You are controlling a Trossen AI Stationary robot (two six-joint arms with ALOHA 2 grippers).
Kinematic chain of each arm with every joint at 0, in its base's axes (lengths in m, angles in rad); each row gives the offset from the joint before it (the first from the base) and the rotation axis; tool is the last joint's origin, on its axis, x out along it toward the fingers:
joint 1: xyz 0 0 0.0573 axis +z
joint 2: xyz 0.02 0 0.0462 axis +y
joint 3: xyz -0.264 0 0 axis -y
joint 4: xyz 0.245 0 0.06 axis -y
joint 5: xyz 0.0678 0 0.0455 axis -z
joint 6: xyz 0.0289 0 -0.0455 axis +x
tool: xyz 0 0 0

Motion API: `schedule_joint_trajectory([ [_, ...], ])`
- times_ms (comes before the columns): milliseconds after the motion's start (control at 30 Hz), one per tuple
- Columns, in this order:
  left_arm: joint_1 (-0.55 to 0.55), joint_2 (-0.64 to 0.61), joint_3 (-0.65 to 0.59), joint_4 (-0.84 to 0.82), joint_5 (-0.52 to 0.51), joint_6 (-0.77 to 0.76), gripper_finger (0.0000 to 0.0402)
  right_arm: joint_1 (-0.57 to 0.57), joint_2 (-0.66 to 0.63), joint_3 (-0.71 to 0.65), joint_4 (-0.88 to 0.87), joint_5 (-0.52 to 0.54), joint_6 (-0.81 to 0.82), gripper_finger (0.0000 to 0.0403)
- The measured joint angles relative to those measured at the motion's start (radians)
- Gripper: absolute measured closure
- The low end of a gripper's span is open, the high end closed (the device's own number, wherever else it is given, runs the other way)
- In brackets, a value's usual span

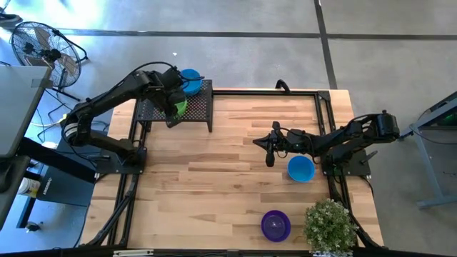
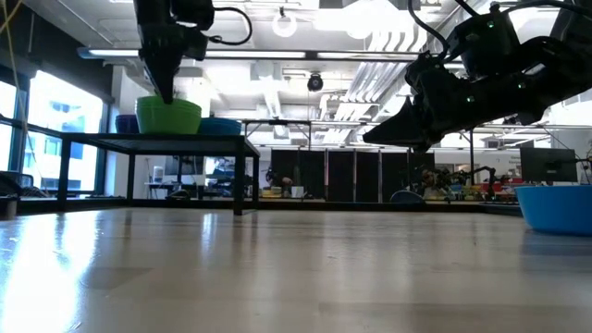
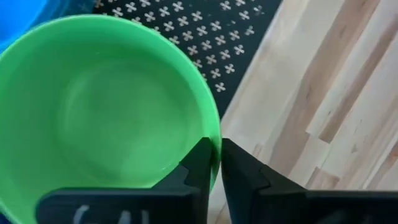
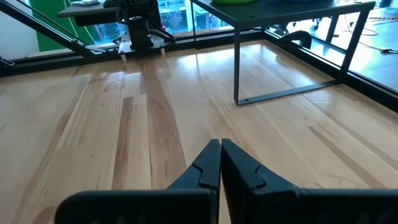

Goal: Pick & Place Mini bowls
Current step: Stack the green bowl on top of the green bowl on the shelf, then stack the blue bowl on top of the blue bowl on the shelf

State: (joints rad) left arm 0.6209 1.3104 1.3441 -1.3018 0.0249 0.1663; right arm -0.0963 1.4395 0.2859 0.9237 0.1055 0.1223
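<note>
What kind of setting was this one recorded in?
Probably a robotics lab or workshop: exposed ceiling ducts, a bare concrete floor with a floor fan, and a wooden table framed by two arm mounts.

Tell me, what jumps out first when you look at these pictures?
The bright green bowl on the black mesh rack at the table's far left, with the left end effector pinching its rim. A blue bowl sits behind it on the rack. On the wooden table, another blue bowl lies by the shut right end effector, and a purple bowl sits beside a potted plant.
</note>
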Motion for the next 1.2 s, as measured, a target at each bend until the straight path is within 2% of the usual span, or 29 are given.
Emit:
schedule_joint_trajectory([
  [367,0.000,-0.025,0.006,0.007,-0.035,-0.005,0.0260,0.000,0.000,0.000,0.000,0.000,0.000,0.0401],
  [433,-0.007,-0.040,0.018,0.016,-0.036,0.001,0.0251,0.000,0.000,0.000,0.000,0.000,0.000,0.0402],
  [600,-0.098,-0.052,0.043,0.101,-0.125,0.003,0.0251,0.000,0.000,0.000,0.000,0.000,0.004,0.0400],
  [700,-0.161,-0.096,0.003,0.248,-0.119,0.002,0.0270,0.000,0.000,0.000,0.000,0.000,0.033,0.0401],
  [800,-0.222,-0.138,-0.089,0.425,-0.083,0.002,0.0304,0.000,0.000,0.000,0.000,0.000,0.035,0.0402],
  [1033,-0.337,-0.227,-0.459,0.987,0.025,-0.014,0.0392,0.000,0.000,0.000,0.000,0.004,0.035,0.0402],
  [1100,-0.359,-0.229,-0.563,1.179,0.058,-0.054,0.0396,0.000,0.000,0.000,0.002,0.025,0.036,0.0401],
  [1200,-0.368,-0.221,-0.685,1.291,0.092,-0.139,0.0386,0.006,-0.001,0.000,0.004,0.042,0.037,0.0402],
])
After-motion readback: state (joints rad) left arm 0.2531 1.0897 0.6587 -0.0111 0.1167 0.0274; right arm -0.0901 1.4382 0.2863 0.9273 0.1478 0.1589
